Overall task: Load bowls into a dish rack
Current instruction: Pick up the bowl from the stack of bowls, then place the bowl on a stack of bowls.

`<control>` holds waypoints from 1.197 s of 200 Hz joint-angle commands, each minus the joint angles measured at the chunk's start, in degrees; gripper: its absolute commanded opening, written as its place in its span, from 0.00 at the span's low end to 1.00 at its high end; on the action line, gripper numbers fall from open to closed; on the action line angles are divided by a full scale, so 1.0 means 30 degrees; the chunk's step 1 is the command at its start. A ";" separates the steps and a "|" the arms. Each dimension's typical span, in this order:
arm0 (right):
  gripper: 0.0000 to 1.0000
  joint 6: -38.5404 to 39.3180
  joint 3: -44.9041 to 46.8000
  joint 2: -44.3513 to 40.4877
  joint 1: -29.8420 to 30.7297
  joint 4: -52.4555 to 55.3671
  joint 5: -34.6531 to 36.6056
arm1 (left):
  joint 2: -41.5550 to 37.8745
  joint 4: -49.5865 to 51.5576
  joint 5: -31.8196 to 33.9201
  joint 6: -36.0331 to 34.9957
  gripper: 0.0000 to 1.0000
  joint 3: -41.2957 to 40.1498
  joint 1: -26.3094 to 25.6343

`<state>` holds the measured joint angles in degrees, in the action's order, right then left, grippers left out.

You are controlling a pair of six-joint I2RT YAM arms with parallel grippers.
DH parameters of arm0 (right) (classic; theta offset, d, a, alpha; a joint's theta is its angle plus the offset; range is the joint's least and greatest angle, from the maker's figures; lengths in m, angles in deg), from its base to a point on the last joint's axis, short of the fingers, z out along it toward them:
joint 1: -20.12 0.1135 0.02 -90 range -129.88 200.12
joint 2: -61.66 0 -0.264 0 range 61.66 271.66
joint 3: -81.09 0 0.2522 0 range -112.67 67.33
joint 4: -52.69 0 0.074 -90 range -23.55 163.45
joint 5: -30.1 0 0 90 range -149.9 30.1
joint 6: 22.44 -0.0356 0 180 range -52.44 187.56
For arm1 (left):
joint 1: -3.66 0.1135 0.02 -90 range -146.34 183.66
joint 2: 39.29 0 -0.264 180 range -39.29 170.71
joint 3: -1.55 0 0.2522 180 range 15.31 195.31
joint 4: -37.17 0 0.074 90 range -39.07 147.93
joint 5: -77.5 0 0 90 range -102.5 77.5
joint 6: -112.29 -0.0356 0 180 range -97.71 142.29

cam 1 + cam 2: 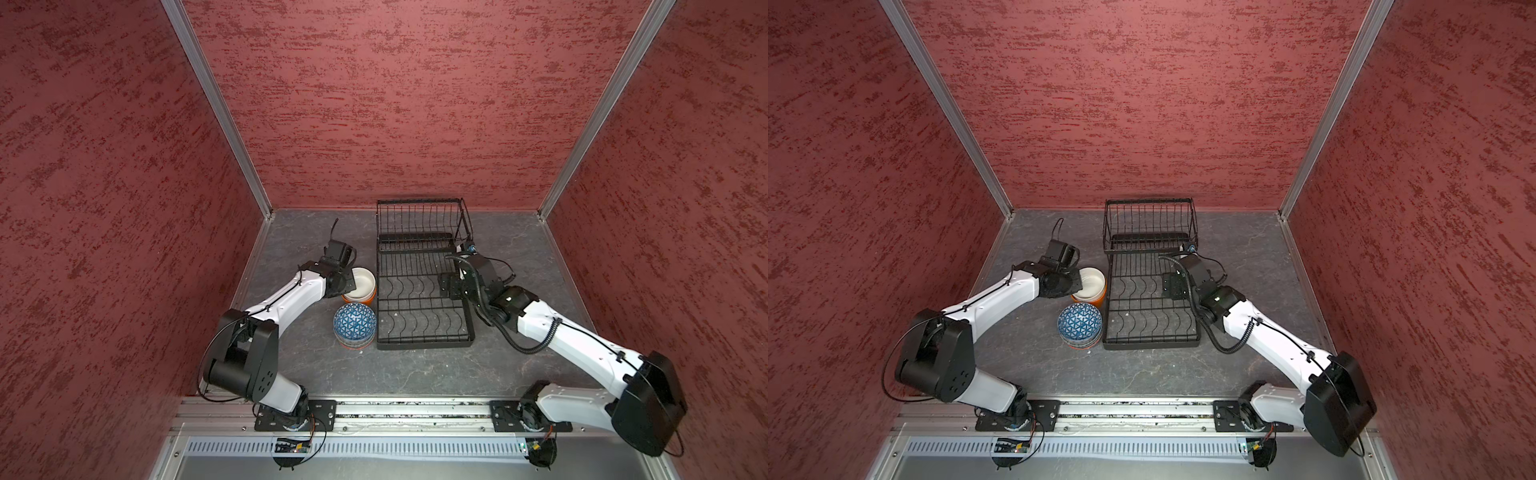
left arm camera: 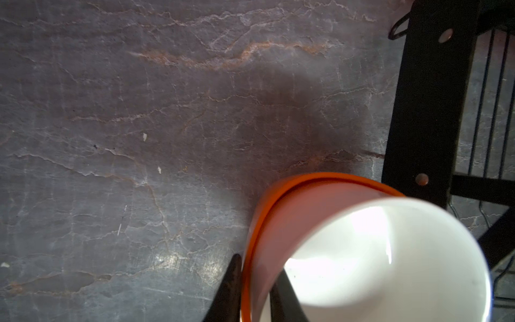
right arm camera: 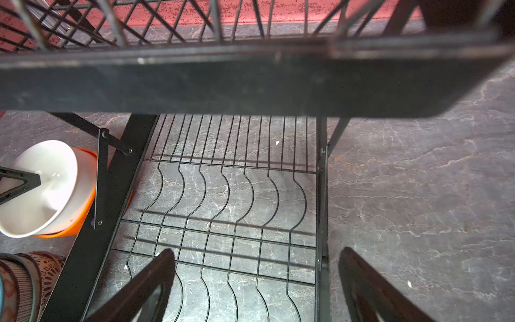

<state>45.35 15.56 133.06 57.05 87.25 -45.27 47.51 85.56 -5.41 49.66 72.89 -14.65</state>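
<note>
Orange bowl (image 2: pixel 320 176) mostly hidden under white bowl (image 2: pixel 376 264), apparently between left jaws.

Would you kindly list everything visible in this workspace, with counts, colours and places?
white bowl: one, plain white, sitting tilted in the orange bowl.
orange bowl: one, orange, on the table left of the dish rack.
patterned bowls: one stack, number unclear, top one blue triangles, beside the rack, nearer the robot than the orange bowl.
dish rack: one, black wire, mid-table, no bowls in it, raised basket at its far end.
table: one, grey marbled.
walls: three, red textured, around the table.
arms: two, white and black, mounted at the near edge.
left end effector: black, closed on the white bowl's rim.
right end effector: black, open, over the rack's lower tray.
</note>
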 commanded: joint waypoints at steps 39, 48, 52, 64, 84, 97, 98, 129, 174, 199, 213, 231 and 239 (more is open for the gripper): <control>0.93 -0.0091 0.0176 0.0020 0.0113 -0.0487 0.0419 | -0.0299 -0.0880 -0.0094 -0.0357 0.00 -0.0122 0.0011; 0.93 -0.0093 0.0178 -0.0024 0.0111 -0.0487 0.0400 | -0.0432 -0.0875 -0.0110 -0.0422 0.00 -0.0100 0.0006; 0.92 -0.0089 0.0176 -0.0010 0.0113 -0.0514 0.0396 | -0.0495 -0.0882 -0.0134 -0.0450 0.00 -0.0093 0.0001; 0.92 -0.0094 0.0207 -0.0039 0.0113 -0.0545 0.0366 | -0.0675 -0.0935 -0.0222 -0.0543 0.00 -0.0064 0.0007; 0.93 -0.0092 0.0272 -0.0097 0.0115 -0.0633 0.0308 | -0.0943 -0.0970 -0.0405 -0.0673 0.00 0.0017 -0.0002; 0.92 -0.0065 0.0293 -0.0126 0.0105 -0.0714 0.0224 | -0.1146 -0.1041 -0.0546 -0.0804 0.00 0.0039 -0.0043; 0.93 -0.0065 0.0322 -0.0127 0.0109 -0.0717 0.0222 | -0.1154 -0.1063 -0.0547 -0.0805 0.00 0.0046 -0.0047; 0.92 -0.0036 0.0411 -0.0270 0.0098 -0.0919 0.0075 | -0.1629 -0.1100 -0.0661 -0.0938 0.00 0.0252 -0.0077; 0.93 0.0055 0.0498 -0.0416 0.0096 -0.1215 -0.0316 | -0.2395 -0.1132 -0.1073 -0.1048 0.00 0.0642 -0.0137; 0.93 0.0133 0.0574 -0.0610 0.0113 -0.1504 -0.0688 | -0.2901 -0.1283 -0.1352 -0.1093 0.00 0.0683 -0.0123; 0.92 0.0164 0.0623 -0.0681 0.0109 -0.1643 -0.0745 | -0.2974 -0.1294 -0.1491 -0.1170 0.00 0.0734 -0.0091; 0.93 0.0170 0.0645 -0.0683 0.0118 -0.1701 -0.0760 | -0.2825 -0.1206 -0.1440 -0.1243 0.00 0.0742 -0.0109; 0.93 0.0177 0.0672 -0.0683 0.0113 -0.1717 -0.0803 | -0.2752 -0.1173 -0.1389 -0.1248 0.00 0.0729 -0.0097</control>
<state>45.59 16.88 132.14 57.05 83.77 -46.80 40.39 85.65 -7.55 46.60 72.76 -14.67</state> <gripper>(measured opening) 0.926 0.088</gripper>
